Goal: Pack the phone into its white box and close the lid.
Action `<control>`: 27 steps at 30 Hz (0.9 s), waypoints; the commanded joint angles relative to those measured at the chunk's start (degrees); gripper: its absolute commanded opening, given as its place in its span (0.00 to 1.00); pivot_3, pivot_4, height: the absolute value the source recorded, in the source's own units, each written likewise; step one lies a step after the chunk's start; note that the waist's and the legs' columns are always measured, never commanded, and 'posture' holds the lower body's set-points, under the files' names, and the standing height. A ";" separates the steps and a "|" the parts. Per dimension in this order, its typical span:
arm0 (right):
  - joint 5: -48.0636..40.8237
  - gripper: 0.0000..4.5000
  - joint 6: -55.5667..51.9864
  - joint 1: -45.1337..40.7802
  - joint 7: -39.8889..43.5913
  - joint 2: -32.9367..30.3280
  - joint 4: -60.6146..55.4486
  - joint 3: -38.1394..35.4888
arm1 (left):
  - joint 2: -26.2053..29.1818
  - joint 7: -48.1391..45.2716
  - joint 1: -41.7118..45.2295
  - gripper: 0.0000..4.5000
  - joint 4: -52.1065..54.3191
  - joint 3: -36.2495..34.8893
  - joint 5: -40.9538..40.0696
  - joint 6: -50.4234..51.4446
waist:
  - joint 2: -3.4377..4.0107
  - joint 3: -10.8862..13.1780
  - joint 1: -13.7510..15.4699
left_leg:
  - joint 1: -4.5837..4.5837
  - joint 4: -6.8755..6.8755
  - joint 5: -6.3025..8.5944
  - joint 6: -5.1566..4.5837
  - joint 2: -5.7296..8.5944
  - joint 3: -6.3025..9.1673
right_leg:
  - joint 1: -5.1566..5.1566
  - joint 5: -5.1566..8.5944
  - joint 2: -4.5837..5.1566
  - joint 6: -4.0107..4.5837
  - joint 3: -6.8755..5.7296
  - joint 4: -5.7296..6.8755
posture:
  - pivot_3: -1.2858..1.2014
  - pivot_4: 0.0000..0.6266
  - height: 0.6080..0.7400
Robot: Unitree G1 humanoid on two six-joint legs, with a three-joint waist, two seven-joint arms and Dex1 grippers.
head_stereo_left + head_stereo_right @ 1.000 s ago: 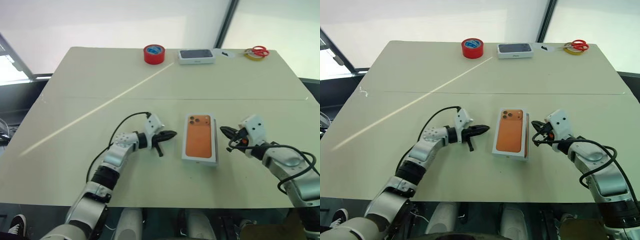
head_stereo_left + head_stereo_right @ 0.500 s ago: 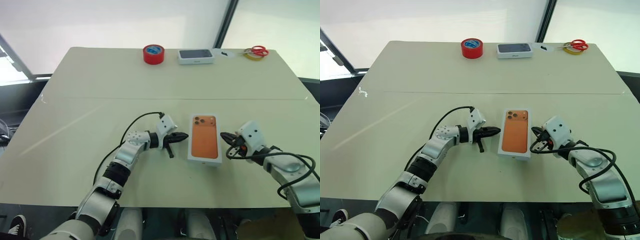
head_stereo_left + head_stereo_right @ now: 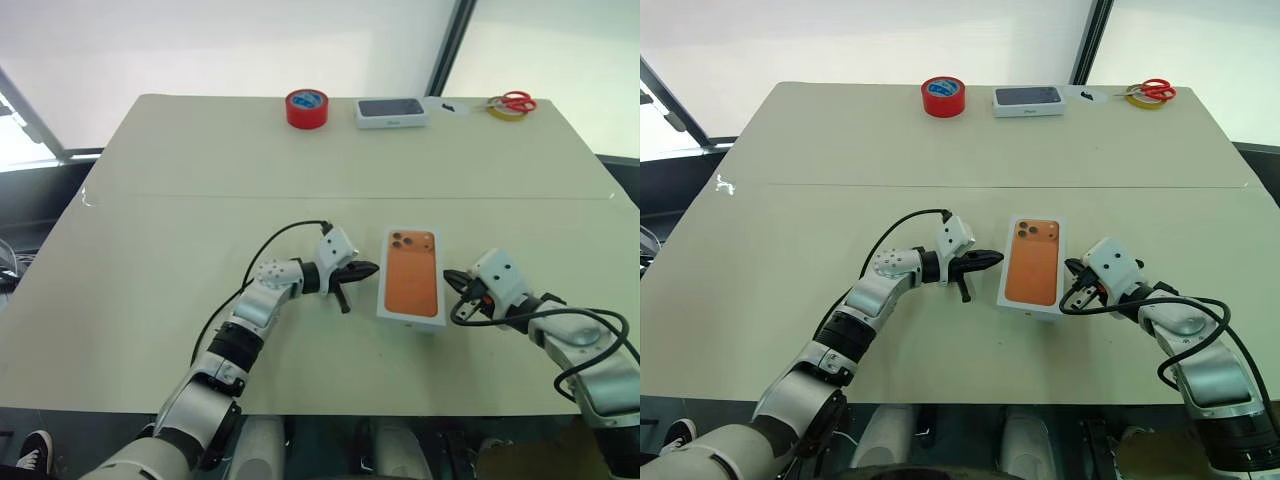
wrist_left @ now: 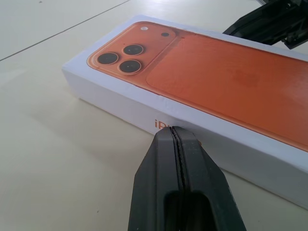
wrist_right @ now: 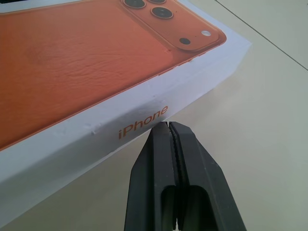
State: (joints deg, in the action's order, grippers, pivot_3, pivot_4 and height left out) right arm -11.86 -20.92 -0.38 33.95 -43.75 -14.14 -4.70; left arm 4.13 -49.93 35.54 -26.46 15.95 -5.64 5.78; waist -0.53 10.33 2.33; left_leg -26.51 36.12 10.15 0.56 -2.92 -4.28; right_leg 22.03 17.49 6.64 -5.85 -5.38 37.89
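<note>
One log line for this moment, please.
white box: closed | left pincer: shut, at box's side | right pincer: shut, at opposite side

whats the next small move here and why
Probably press inward from both sides to square up the closed box. The left end effector and right end effector, both shut, sit at opposite long sides of the white box, whose lid, printed with an orange phone, is already on.
</note>
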 commanded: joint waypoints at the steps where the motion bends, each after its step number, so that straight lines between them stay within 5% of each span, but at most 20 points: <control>1: 2.28 0.01 0.69 -0.35 0.34 -0.17 0.41 0.55 | -1.19 0.26 0.12 0.00 2.15 -0.03 -0.58 -0.70 | 0.00 0.00 0.01 | 0.00 0.01 0.00 0.00 0.00 0.00 | 0.00 0.00 0.00 0.00 0.00 0.00 | 0.52 0.24 1.00; 12: 4.25 0.01 0.96 -3.81 1.16 -0.19 0.75 -0.26 | 0.86 1.18 -1.58 0.00 2.15 -1.43 -0.63 -0.49 | 0.00 0.00 -0.14 | 0.05 -0.01 0.00 0.00 -0.01 0.00 | -0.01 0.00 -0.01 -0.01 0.00 0.06 | 0.52 0.24 1.00; 17: -11.06 0.01 -7.19 -5.05 5.78 3.17 0.84 -9.44 | -3.19 0.84 4.01 0.00 7.06 -6.12 -8.87 6.88 | -0.06 0.04 0.08 | 0.02 0.05 0.00 0.00 -0.01 0.01 | -0.02 -0.03 0.00 -0.05 0.00 0.08 | 0.52 0.24 1.00; 23: -11.66 0.01 -6.64 -2.61 6.42 5.03 -3.51 -7.42 | -4.03 1.23 5.59 0.00 1.04 2.43 0.61 0.57 | 0.03 -0.02 -0.08 | 0.14 0.05 0.05 -0.07 0.06 0.03 | -0.26 -0.06 0.00 -0.11 -0.01 -0.02 | 0.52 0.24 1.00; 27: -1.31 0.01 -2.23 1.51 7.25 1.18 -3.41 1.63 | -0.26 2.28 5.59 0.00 -5.93 10.38 10.48 -2.19 | 0.02 -0.11 -0.26 | 0.19 0.01 0.05 -0.07 0.01 0.02 | -0.17 -0.06 -0.03 -0.11 -0.01 0.02 | 0.52 0.24 1.00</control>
State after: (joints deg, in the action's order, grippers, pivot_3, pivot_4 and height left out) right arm -17.37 -24.46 0.00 40.66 -40.96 -16.47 -6.30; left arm 2.16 -47.85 41.57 -29.24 23.99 0.32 2.92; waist -0.51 10.23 2.07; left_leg -26.31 36.14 10.21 0.49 -2.94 -4.25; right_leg 21.84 17.44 6.58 -5.95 -5.39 37.91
